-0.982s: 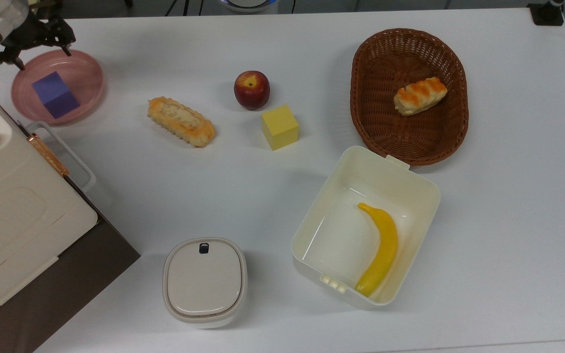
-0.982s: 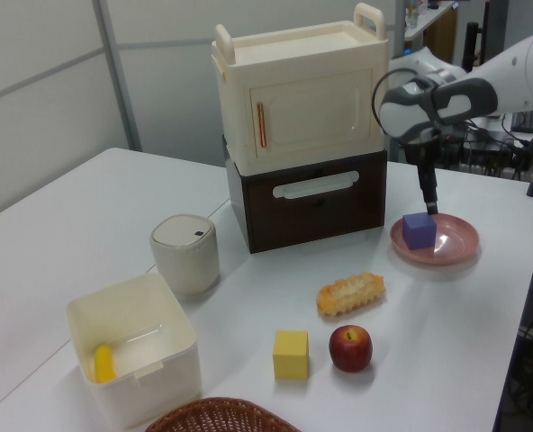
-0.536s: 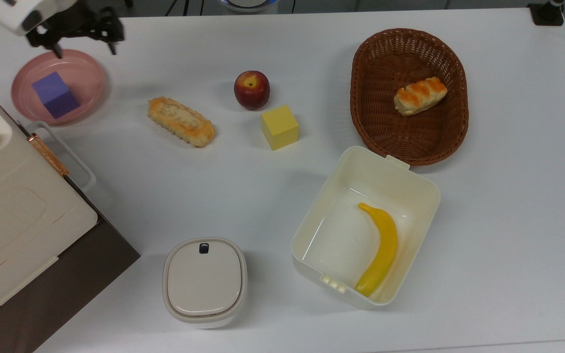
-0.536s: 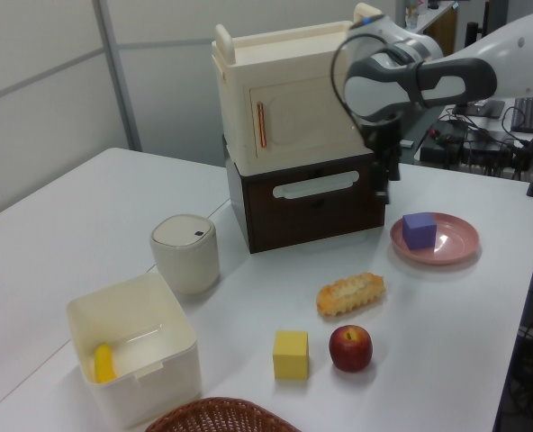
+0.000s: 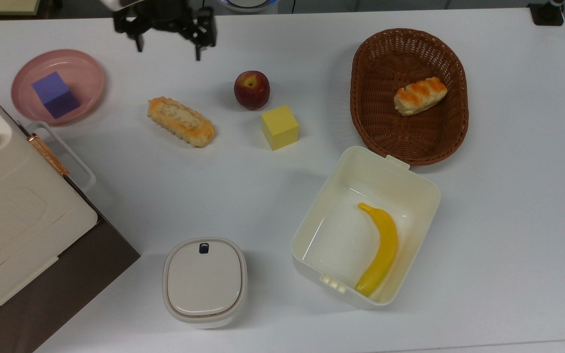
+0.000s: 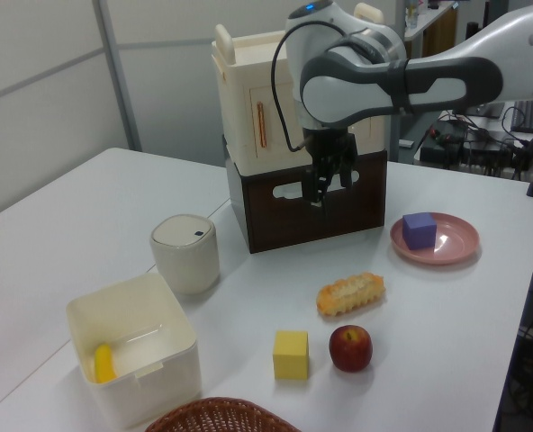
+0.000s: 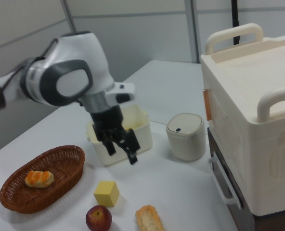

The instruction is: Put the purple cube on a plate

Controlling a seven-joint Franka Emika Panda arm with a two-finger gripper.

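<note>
The purple cube (image 5: 55,94) sits inside the pink plate (image 5: 88,81) at the top view's far left, with nothing touching it. In the left view the purple cube (image 6: 419,229) rests on the plate (image 6: 457,245) at the right. My gripper (image 5: 168,50) hangs open and empty above the table's far edge, well to the top view's right of the plate. The left view shows the gripper (image 6: 326,187) in front of the brown drawer unit, and the right view shows the gripper (image 7: 122,153) high above the table.
A bread stick (image 5: 180,121), an apple (image 5: 251,89) and a yellow cube (image 5: 280,127) lie mid-table. The wicker basket (image 5: 375,122) holds a roll. An open box (image 5: 410,181) holds a banana. A lidded pot (image 5: 205,281) and a cabinet (image 5: 17,220) stand near the top view's left.
My open gripper has left the plate and swung along the far edge toward the top view's right, rising clear. The purple cube has stayed on the plate.
</note>
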